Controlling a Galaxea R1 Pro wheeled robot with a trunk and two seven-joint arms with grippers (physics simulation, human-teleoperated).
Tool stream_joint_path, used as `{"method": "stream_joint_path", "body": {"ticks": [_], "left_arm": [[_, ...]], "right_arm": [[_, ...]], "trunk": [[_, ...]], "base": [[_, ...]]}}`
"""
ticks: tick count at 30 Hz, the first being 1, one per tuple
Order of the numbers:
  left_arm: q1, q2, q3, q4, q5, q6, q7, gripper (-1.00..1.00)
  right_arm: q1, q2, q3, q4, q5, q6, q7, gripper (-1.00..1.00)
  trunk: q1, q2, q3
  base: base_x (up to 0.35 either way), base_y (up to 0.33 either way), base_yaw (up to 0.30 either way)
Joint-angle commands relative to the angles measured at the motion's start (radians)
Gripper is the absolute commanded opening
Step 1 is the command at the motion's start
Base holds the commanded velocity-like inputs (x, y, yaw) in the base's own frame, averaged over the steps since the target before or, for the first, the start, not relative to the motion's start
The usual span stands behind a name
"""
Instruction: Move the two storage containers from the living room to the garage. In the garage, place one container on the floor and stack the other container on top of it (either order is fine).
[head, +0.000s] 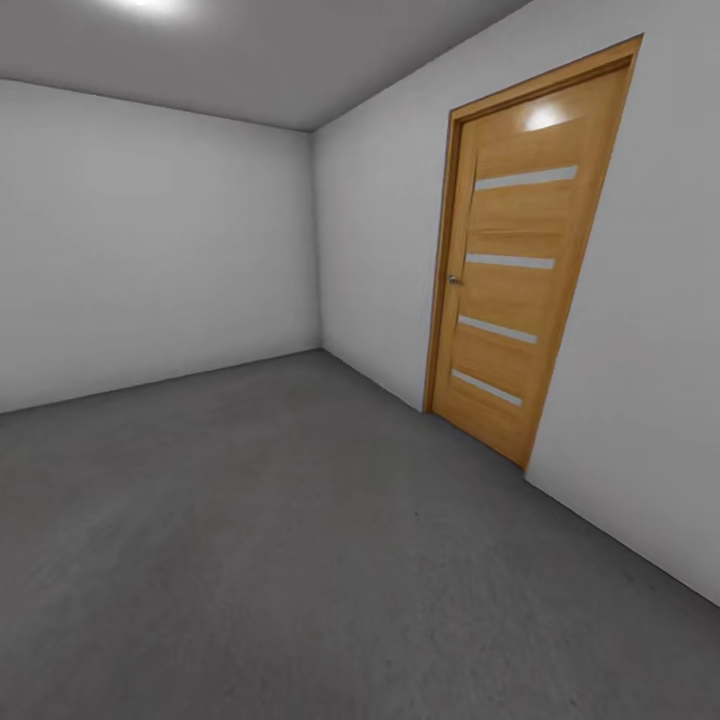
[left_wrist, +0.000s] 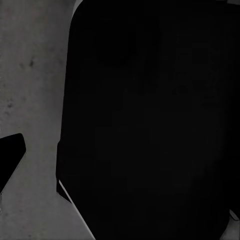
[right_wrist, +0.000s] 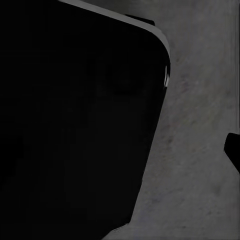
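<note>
A: Head view entry. One bare room: two grey-white walls (head: 150, 240) meeting at one corner, one grey ceiling (head: 250, 60) with one bright light patch at its top edge, one dark grey mottled floor (head: 300, 560).

B: Doors?

A: One. A light wooden door (head: 515, 265) in the right-hand wall, shut in its frame, with four pale horizontal strips across it and one small metal handle (head: 455, 280) on its left edge. One glare spot near its top.

B: The bins?

A: Count in these views is zero; I can't place them.

B: Left wrist view?

A: One large black rounded body (left_wrist: 150, 125) takes up most of it, too dark to identify. Grey mottled floor (left_wrist: 30, 75) runs down one side, and one small black wedge (left_wrist: 10, 155) pokes in at the edge.

B: Right wrist view?

A: Much the same: one black rounded mass (right_wrist: 75, 125), grey floor (right_wrist: 200, 150) beside it, one small dark piece (right_wrist: 234, 150) at the border.

B: Jaws, open or closed?

A: Cannot tell for either arm; no fingers are clear enough to read.
</note>
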Motion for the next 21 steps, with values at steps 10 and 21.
{"method": "stream_joint_path", "body": {"ticks": [10, 21], "left_arm": [[0.0, 0.0, 0.002, -0.001, 0.007, 0.0, 0.001, 1.0], [0.0, 0.0, 0.002, -0.001, 0.007, 0.0, 0.0, 1.0]], "right_arm": [[-0.001, -0.003, 0.003, 0.004, -0.007, -0.003, 0.0, 1.0], [-0.001, -0.003, 0.006, 0.003, 0.003, -0.005, 0.0, 1.0]], "trunk": [[0.001, 0.0, -0.001], [0.001, 0.0, -0.001]], "base": [[0.323, 0.0, -0.203], [0.323, 0.0, -0.05]]}}
